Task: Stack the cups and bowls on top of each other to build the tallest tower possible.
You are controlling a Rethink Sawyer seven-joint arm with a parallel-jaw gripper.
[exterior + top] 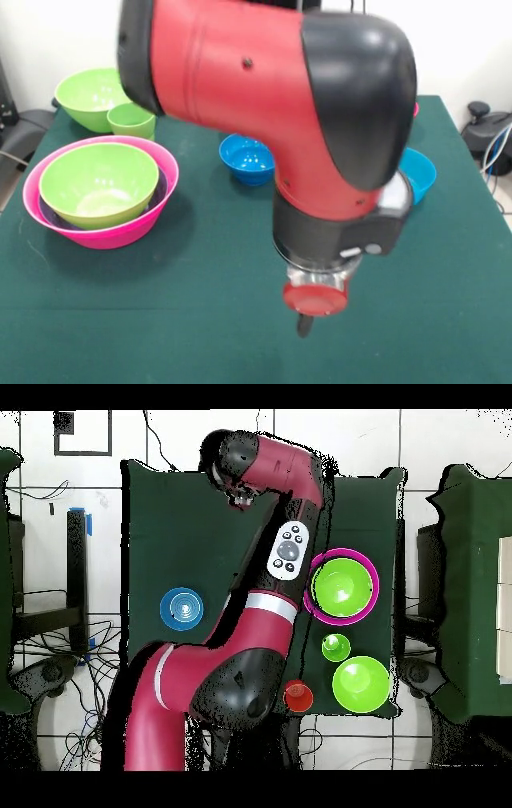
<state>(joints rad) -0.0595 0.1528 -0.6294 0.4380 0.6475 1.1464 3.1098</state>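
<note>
A dark green cloth covers the table (pixel 200 320), which stands on a pale tiled floor (pixel 60 514) with black cables trailing at the sides. No readable writing or brand shows anywhere.

The red and black arm (pixel 264 88) fills the middle of the front view, bending down over the near part of the table. Its gripper (pixel 304 324) hangs low above the cloth; only a red disc and 1 dark tip show, so I cannot tell whether the fingers are released or clenched.

At the left stands the tower (pixel 100 192): a large pink bowl (pixel 152 216) holding a purple bowl, seen only as a thin rim, with a lime green bowl (pixel 100 184) nested on top. Behind it, at the far left, sits a 2nd lime green bowl (pixel 88 96), with a small light green cup (pixel 132 120) touching its front. A blue bowl (pixel 246 158) sits near the centre, another blue bowl (pixel 420 172) peeks out right of the arm, and the overhead view shows a 3rd blue bowl (pixel 182 608) and a small red-orange cup (pixel 298 698).
</note>
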